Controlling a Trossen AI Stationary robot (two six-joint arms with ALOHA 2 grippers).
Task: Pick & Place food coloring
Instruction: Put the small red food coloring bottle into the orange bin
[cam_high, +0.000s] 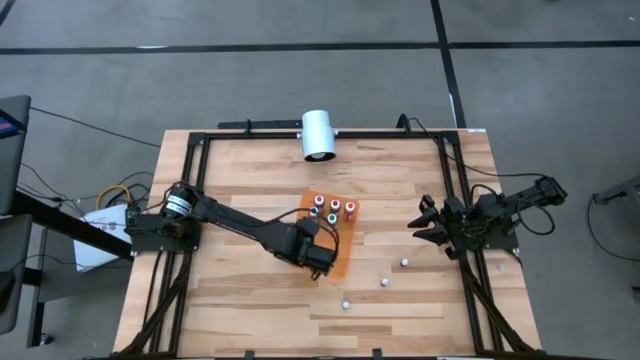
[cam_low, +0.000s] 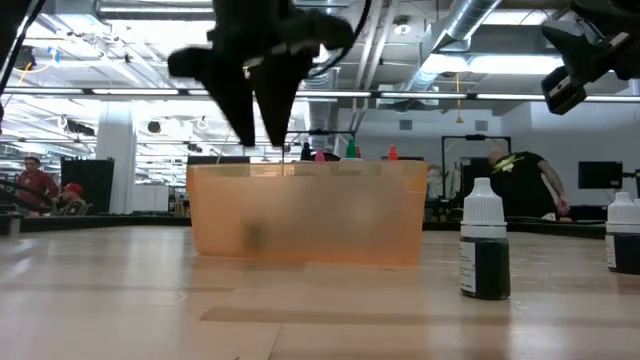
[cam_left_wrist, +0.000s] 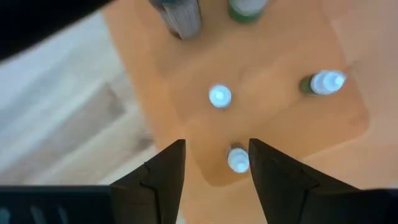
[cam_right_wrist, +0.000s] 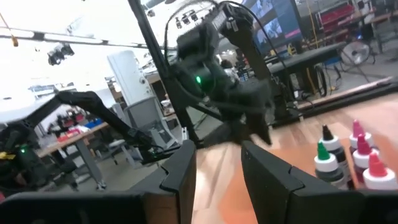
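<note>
The food coloring is a set of tiny bottles. Several with red, pink and green tops (cam_high: 335, 208) stand at the far end of a shallow orange tray (cam_high: 340, 255) in mid-table. My left gripper (cam_left_wrist: 217, 146) hangs open over the tray's near end, fingers pointing down. A white-capped bottle (cam_left_wrist: 238, 160) stands on the tray floor below the gap, and the fingertips (cam_low: 262, 135) are above the tray's rim. Two more white-capped bottles (cam_left_wrist: 219, 96) (cam_left_wrist: 323, 83) stand nearby in the tray. My right gripper (cam_right_wrist: 217, 168) waits open at the table's right edge, holding nothing.
Three loose bottles (cam_high: 405, 262) (cam_high: 383, 283) (cam_high: 345, 304) stand on the bare wood right of and nearer than the tray; one has a white cap and dark contents (cam_low: 485, 245). A big white cylinder (cam_high: 318, 135) lies at the far edge. Black frame rails (cam_high: 190, 180) border the table.
</note>
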